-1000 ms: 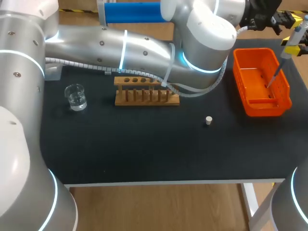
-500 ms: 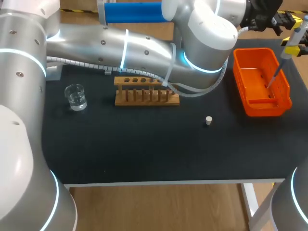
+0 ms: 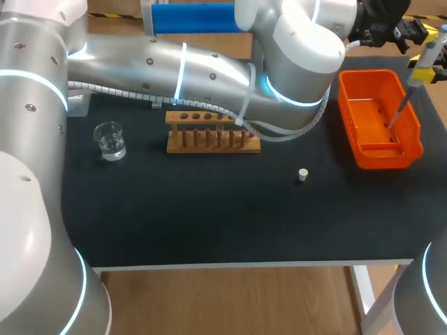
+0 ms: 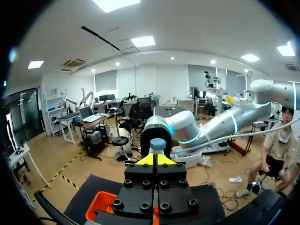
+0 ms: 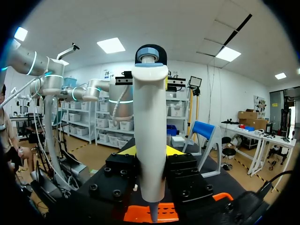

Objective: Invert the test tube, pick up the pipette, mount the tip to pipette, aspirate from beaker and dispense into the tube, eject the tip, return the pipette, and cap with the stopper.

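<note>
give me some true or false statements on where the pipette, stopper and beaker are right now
1. The right tool is shut on the pipette. True.
2. The stopper lies in the orange bin. False: it sits on the black table, apart from the bin.
3. The beaker stands apart from the wooden rack. True.
4. The pipette lies flat on the table. False: it is held up, tip down toward the bin.

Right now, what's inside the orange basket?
The pipette in the right gripper points its thin tip down into the orange basket. Only bare orange floor shows otherwise; its near wall hides the front strip.
</note>
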Available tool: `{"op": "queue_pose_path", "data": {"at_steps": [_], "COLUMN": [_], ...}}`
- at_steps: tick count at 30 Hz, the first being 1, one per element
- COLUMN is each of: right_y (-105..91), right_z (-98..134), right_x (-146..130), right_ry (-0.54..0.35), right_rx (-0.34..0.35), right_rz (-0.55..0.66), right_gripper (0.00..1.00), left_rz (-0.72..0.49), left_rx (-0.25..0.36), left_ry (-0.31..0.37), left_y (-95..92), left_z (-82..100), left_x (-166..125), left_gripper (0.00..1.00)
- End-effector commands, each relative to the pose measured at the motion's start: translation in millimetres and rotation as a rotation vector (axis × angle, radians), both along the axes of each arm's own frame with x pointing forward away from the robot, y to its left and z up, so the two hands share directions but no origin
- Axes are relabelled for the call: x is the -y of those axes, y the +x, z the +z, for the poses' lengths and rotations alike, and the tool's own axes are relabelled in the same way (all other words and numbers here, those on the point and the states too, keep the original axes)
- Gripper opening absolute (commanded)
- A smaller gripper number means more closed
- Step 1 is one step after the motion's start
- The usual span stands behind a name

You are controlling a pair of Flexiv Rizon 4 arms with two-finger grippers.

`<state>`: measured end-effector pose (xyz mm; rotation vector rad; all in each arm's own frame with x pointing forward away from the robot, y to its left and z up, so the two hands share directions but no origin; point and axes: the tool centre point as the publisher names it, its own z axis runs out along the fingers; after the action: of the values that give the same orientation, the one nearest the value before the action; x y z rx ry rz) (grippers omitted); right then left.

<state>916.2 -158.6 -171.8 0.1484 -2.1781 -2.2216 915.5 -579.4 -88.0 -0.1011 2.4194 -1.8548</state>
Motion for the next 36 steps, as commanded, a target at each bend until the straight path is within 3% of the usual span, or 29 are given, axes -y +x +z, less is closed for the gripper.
{"op": "queue_pose_path", "data": {"at_steps": [1, 24, 33, 34, 35, 36], "right_y": [1.1, 1.1, 1.1, 1.1, 1.1, 1.1], "right_z": [5.2, 5.2, 5.2, 5.2, 5.2, 5.2], "right_x": [0.2, 0.2, 0.2, 0.2, 0.2, 0.2], "right_ry": [-0.002, -0.002, -0.002, -0.002, -0.002, -0.002], "right_rx": [0.001, 0.001, 0.001, 0.001, 0.001, 0.001], "right_rz": [0.003, 0.003, 0.003, 0.003, 0.003, 0.003], "right_gripper": [0.0, 0.0, 0.0, 0.0, 0.0, 0.0], "left_rz": [-0.01, 0.002, 0.02, 0.022, 0.021, 0.017], "left_rx": [0.029, 0.019, 0.048, 0.047, 0.042, 0.047], "left_ry": [-0.264, -0.267, -0.255, -0.257, -0.252, -0.24], "left_y": [-0.7, -0.5, 2.7, 3.6, 4.4, 4.6], "left_z": [-11.5, -22.4, 4.8, 8.5, 12.1, 15.4], "left_x": [2.3, 0.4, -6.7, -8.2, -9.6, -11.2], "left_gripper": [0.0, 0.0, 0.0, 0.39, 1.0, 1.0]}}
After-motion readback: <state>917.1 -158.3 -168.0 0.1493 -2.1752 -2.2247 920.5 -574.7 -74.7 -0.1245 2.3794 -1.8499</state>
